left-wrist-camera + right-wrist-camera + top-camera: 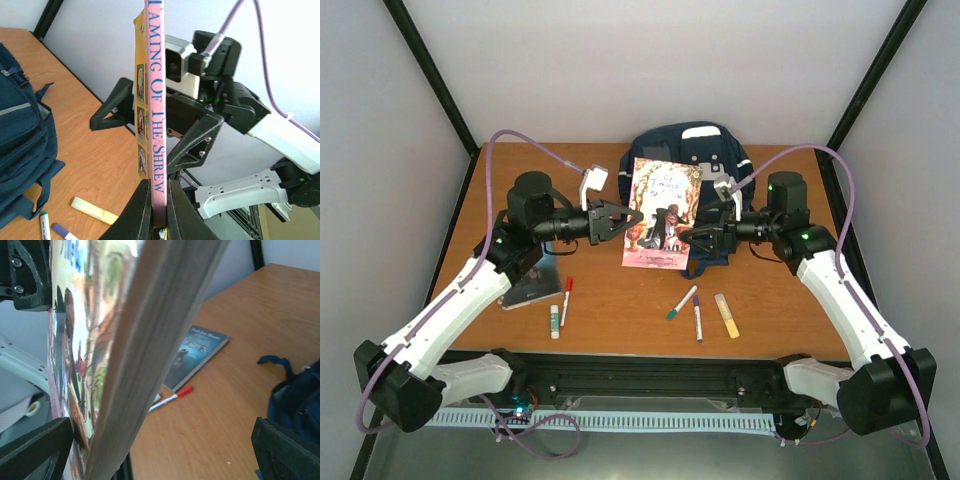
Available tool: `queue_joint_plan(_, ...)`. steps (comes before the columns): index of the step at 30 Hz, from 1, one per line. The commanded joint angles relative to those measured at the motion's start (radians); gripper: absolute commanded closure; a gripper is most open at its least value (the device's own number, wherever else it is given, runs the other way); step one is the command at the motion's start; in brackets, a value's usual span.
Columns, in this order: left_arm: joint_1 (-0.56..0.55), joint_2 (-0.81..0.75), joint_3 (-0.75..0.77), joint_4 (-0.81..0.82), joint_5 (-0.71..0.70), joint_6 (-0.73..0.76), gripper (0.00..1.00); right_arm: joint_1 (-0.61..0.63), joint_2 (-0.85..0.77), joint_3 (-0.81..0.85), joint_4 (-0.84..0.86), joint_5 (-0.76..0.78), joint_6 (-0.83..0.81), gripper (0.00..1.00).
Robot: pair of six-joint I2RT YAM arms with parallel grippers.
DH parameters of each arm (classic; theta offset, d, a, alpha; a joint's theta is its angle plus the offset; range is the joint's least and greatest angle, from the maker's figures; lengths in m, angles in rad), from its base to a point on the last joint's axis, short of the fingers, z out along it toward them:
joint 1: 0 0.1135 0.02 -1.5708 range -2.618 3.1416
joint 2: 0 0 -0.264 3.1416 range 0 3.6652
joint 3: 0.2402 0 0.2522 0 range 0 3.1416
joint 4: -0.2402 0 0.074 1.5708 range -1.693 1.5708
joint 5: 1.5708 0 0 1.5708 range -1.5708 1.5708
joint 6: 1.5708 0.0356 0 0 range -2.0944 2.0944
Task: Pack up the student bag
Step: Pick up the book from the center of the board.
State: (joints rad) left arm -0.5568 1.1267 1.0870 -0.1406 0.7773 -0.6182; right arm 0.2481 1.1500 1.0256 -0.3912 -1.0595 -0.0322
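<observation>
The navy-blue student bag [695, 148] lies at the back of the table; it also shows in the left wrist view [20, 135] and in the right wrist view [300, 400]. A picture-cover book [660, 205] with a pink spine [154, 100] is held in the air in front of the bag. My left gripper [628, 218] is shut on the spine [159, 187]. My right gripper [688, 238] is open wide, its fingers [35, 450] either side of the book's page edge [150, 340] without closing on it.
A blue-grey book [532, 285] lies at the left, with a red-capped marker [566, 300] and a small green-capped stick [555, 320] beside it. A green-capped marker [682, 302], a purple marker [697, 318] and a yellow highlighter [727, 315] lie near the front centre.
</observation>
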Motion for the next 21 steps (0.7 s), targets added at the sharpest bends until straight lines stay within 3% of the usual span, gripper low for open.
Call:
queue_joint_plan(1,-0.005,0.006,0.005,0.127,0.081,-0.017,0.99,-0.001,0.024,0.008,0.077,-0.154,0.072,0.0)
queue_joint_plan(7,-0.005,0.005,-0.011,0.168,0.07,-0.018,0.99,0.033,-0.005,0.008,0.077,-0.265,0.081,0.03)
queue_joint_plan(14,-0.005,0.014,-0.012,0.136,0.006,0.018,0.99,0.037,-0.05,0.029,-0.029,-0.353,0.023,0.15)
queue_joint_plan(21,-0.005,0.023,-0.023,0.118,-0.042,0.038,0.99,0.036,-0.088,0.037,-0.079,-0.327,0.021,0.25)
